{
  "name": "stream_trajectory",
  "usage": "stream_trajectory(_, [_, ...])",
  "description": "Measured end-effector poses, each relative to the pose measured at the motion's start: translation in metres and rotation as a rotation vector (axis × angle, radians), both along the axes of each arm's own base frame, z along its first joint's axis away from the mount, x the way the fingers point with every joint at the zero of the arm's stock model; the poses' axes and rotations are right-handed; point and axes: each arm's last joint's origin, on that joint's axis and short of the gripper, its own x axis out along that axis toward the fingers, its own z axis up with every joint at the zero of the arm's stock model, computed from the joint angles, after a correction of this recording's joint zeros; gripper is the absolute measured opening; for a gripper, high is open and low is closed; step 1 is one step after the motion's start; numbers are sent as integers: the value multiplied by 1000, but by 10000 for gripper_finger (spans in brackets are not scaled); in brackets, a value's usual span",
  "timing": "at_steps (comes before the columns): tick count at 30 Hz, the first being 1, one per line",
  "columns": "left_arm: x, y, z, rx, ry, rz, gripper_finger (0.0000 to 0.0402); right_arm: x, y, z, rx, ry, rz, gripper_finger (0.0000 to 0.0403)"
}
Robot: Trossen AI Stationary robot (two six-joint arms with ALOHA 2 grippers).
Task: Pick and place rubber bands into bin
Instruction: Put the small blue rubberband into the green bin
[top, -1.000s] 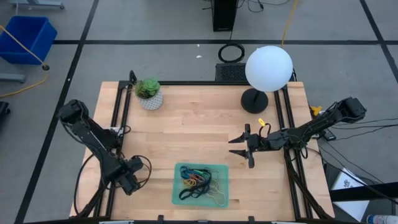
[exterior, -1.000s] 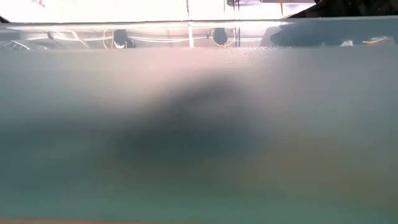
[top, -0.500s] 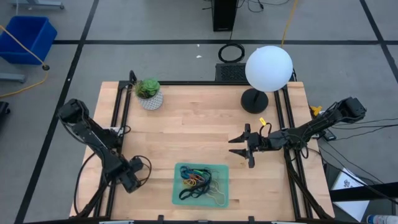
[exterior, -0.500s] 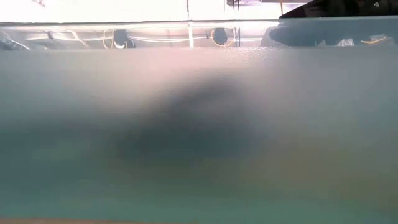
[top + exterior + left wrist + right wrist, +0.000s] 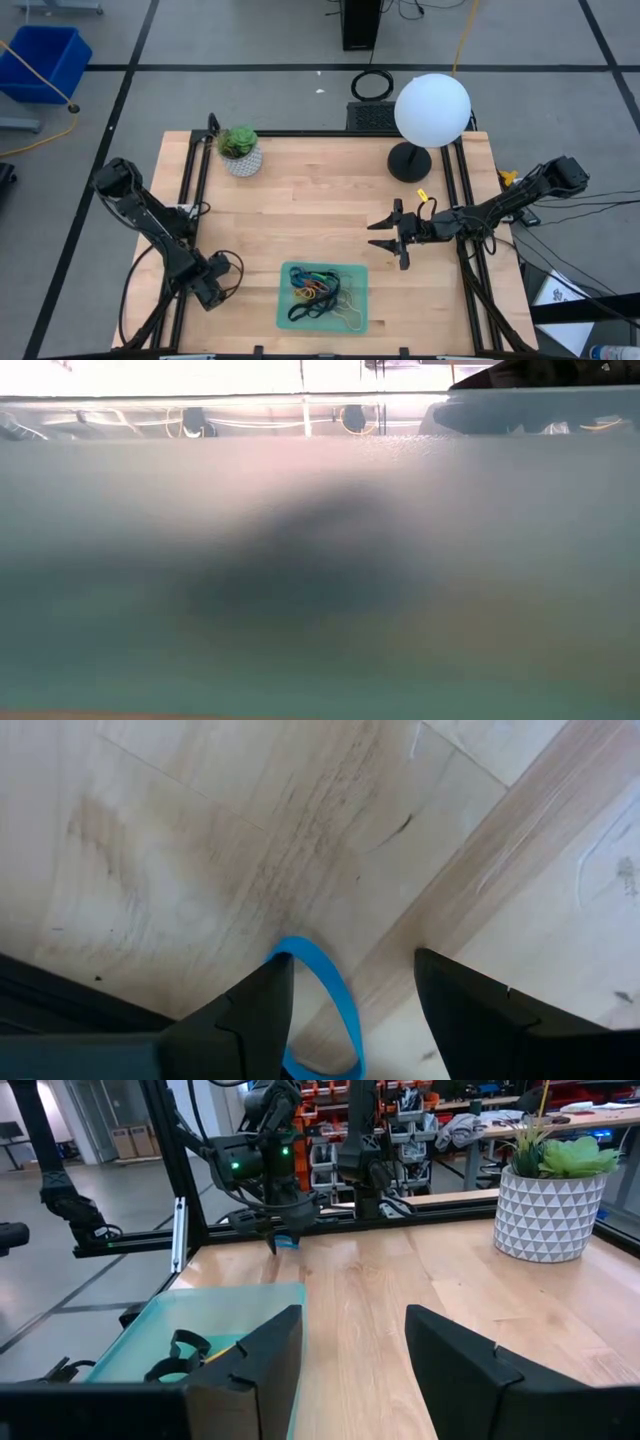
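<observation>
Presently on the table [image 5: 320,190]: green bin [image 5: 290,318] at the near edge, middle, holding a tangle of rubber bands [image 5: 318,290] in black, blue, orange and yellow. One blue rubber band [image 5: 322,995] lies on bare wood near the near-left corner, between the spread fingers of the left gripper [image 5: 352,982], not pinched. Right gripper [image 5: 391,234] hangs over the right half beyond the bin, fingers spread, holding nothing. Potted plant [image 5: 239,150] near the far-left corner; white globe lamp [image 5: 431,110] near the far-right corner
</observation>
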Motion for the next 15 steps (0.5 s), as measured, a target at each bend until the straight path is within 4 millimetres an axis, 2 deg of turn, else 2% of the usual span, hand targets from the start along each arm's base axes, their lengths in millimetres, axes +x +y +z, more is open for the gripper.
stream_trajectory(15, [-1, 1, 0, 13, 12, 5, 212, 0, 0, 0, -3, 0, 1, 175])
